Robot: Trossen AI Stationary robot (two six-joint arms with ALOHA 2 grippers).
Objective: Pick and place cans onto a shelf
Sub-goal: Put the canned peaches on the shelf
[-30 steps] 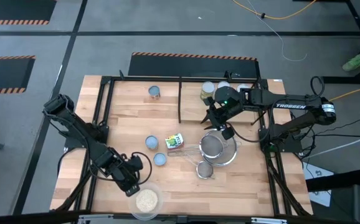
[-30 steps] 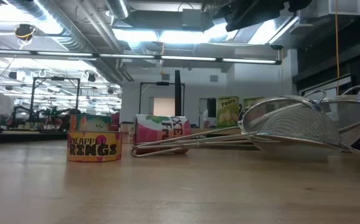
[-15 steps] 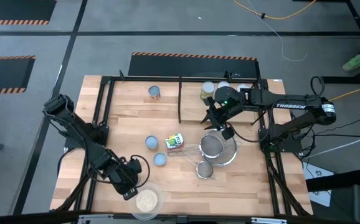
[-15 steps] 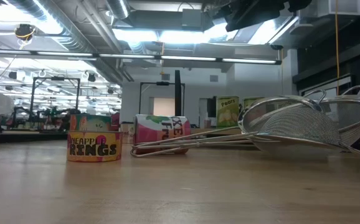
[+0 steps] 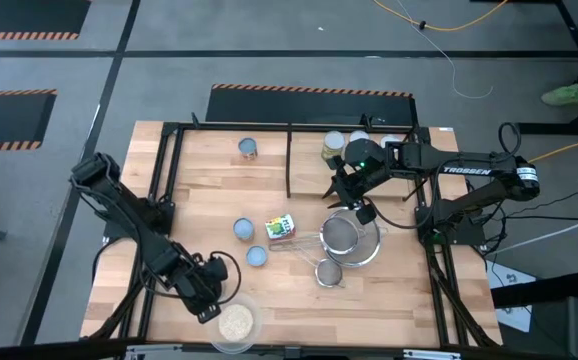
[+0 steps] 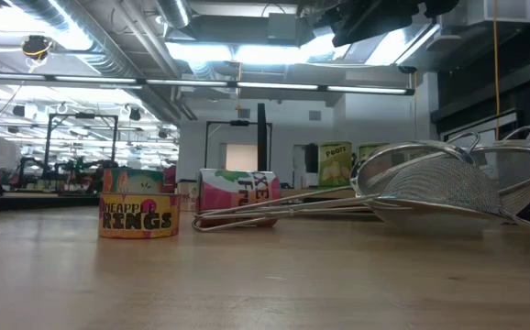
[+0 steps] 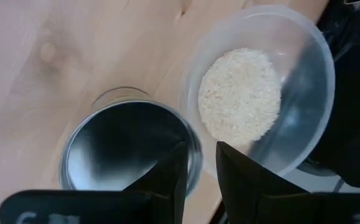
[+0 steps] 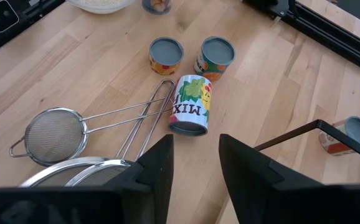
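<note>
Where the table's near-left corner lies, the left gripper (image 5: pixel 207 298) hangs over one short can (image 7: pixel 124 149) standing upright, its round silver top facing up. That can is just beside the clear dish (image 7: pixel 304 74) of pale grains. This claw is partly open and not closed on the can's edge.

Item, two short cans, upright, silver-blue tops, long axes vertical: one (image 5: pixel 243 228) at mid-table, the other (image 5: pixel 257 256) nearer the front, its yellow label lettered "RINGS" in the low view.

Item, one taller can (image 5: pixel 281 228), green-red-white label, lying on its side just right of the pair. Its long axis runs roughly across the table, left to right, with one end toward the strainer handles.

Item, one short silver-blue-topped can (image 5: pixel 249 148), upright at the far edge, left of the shelf (image 5: pixel 289 165) and its upright black rail. Cream-topped cans (image 5: pixel 332 146) stand upright right of that rail.

Item, right gripper (image 5: pixel 349 200), above the table right of centre, near the cream-topped cans. Its fingers stand apart with bare wood between them and grasp nothing.

Item, wire strainers (image 5: pixel 344 235), nested near the right, handles touching the lying can.

Change from a second before: the left gripper has shifted slightly toward the near-left. All cans and the right gripper are unmoved.
</note>
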